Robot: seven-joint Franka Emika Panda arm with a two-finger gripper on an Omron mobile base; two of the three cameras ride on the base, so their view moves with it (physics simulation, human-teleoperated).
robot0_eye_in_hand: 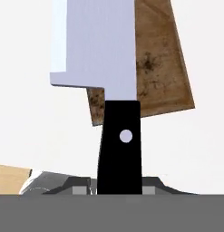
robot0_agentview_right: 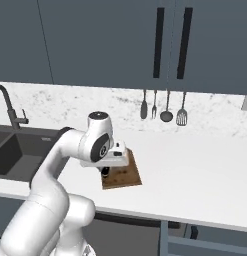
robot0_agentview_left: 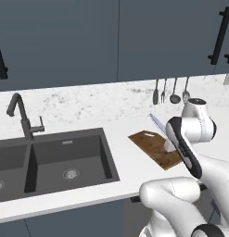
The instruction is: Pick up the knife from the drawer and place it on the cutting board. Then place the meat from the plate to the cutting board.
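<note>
The white arm rises from the base, bends at a high elbow and reaches forward and down, its hand hanging low over the counter. The gripper [robot0_eye_in_hand: 118, 188] is closed on the black handle of the knife [robot0_eye_in_hand: 99, 50], whose pale blade sticks out straight ahead of the fingers. In the right base view the wrist is folded so the hand [robot0_agentview_right: 111, 156] lies roughly level, fingers pointing down.

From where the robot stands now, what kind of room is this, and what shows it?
A kitchen, rendered rather than real. A dark double sink with a black tap sits in a white counter, cooking utensils hang on the marbled wall, and the gripper holds a knife over a wooden cutting board.
</note>
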